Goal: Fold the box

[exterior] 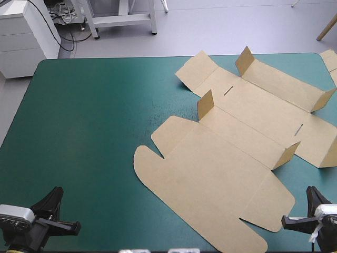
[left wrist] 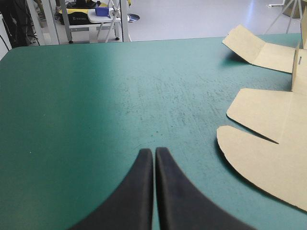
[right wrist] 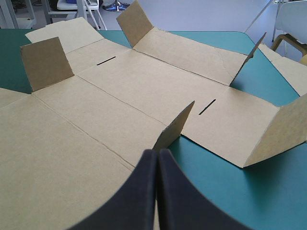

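Brown board, the box (exterior: 226,158), lies unfolded as one cut sheet on the teal-green cover (exterior: 95,132). In the high view it fills the right half of the frame, running from the upper middle down to the bottom edge, while the left half of the cover is bare. Most of the sheet lies flat. Four small tabs (exterior: 205,104) stand up from it, two on the side toward the frame's centre and two toward its right edge. Two narrow slots (exterior: 228,90) are cut in the panel between them. A rounded flap (exterior: 150,168) ends the sheet toward the lower middle of the frame.

The left gripper (exterior: 55,191) sits in the lower left corner of the high view. In its wrist view its black fingers (left wrist: 144,191) are pressed together into one point over bare cover, and the rounded flap lies ahead and to one side, apart from them. The right gripper (exterior: 310,191) sits in the lower right corner, also pressed together (right wrist: 157,152), holding nothing. It hangs over bare cover beside the sheet's near part, with one upright tab just ahead of its tip.

Another piece of board (exterior: 330,59) shows at the upper right of the frame.
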You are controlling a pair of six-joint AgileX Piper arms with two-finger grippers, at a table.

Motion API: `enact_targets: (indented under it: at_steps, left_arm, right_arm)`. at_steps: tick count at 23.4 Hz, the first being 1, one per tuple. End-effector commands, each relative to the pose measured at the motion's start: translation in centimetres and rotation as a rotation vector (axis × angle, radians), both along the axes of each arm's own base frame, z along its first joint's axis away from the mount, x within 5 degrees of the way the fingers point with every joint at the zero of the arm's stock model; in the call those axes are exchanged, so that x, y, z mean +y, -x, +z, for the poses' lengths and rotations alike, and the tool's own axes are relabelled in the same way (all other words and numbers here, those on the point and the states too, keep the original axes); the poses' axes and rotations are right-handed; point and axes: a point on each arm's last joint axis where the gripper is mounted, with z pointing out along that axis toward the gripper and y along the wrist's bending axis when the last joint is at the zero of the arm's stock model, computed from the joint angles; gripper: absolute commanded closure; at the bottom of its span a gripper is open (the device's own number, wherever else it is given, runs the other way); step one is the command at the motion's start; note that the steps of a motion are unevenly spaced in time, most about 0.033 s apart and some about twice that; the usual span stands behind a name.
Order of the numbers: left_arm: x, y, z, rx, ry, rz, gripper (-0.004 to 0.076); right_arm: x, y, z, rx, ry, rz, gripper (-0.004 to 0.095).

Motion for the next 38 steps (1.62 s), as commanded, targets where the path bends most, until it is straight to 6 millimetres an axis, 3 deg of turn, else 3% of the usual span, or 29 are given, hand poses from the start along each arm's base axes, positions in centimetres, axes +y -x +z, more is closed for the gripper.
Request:
enact_targets:
  at_steps: [1, 6, 9, 12, 16, 19, 26, 29, 33, 35, 38]
  left_arm:
    - [0.0, 0.4, 1.3, -0.101, 0.033, -0.002, 0.0731]
    - [0.0, 0.4, 1.3, -0.101, 0.037, -0.001, 0.0731]
    - [0.0, 0.4, 1.3, -0.101, 0.037, -0.001, 0.0731]
    - [0.0, 0.4, 1.3, -0.101, 0.037, -0.001, 0.0731]
    - [0.0, 0.4, 1.3, -0.101, 0.037, -0.001, 0.0731]
    - [0.0, 0.4, 1.3, -0.101, 0.037, -0.001, 0.0731]
    - [0.0, 0.4, 1.3, -0.101, 0.037, -0.001, 0.0731]
    - [0.0, 0.4, 1.3, -0.101, 0.037, -0.001, 0.0731]
    - [0.0, 0.4, 1.3, -0.101, 0.037, -0.001, 0.0731]
    - [0.0, 0.4, 1.3, -0.101, 0.037, -0.001, 0.0731]
    - [0.0, 0.4, 1.3, -0.101, 0.037, -0.001, 0.0731]
  right_arm:
    - [0.0, 0.7, 1.6, -0.122, 0.014, -0.007, 0.0929]
    - [0.0, 0.7, 1.6, -0.122, 0.014, -0.007, 0.0917]
    - [0.0, 0.7, 1.6, -0.122, 0.014, -0.007, 0.0837]
    - [0.0, 0.7, 1.6, -0.122, 0.014, -0.007, 0.0624]
    - [-0.1, 0.7, 1.6, -0.122, 0.015, -0.007, 0.0181]
    - [-0.1, 0.7, 1.6, -0.122, 0.015, -0.007, -0.0014]
    - [-0.1, 0.6, 1.6, -0.108, -0.006, -0.013, -0.0018]
    - [-0.1, -0.7, 2.9, -0.005, -0.199, -0.059, -0.0018]
    - [-0.2, -4.5, 6.5, 0.178, -0.364, -0.139, -0.0018]
    - [-0.2, -8.4, 7.8, 0.336, -0.376, -0.182, -0.0018]
    - [-0.2, -12.5, 8.3, 0.427, -0.422, -0.223, -0.0018]
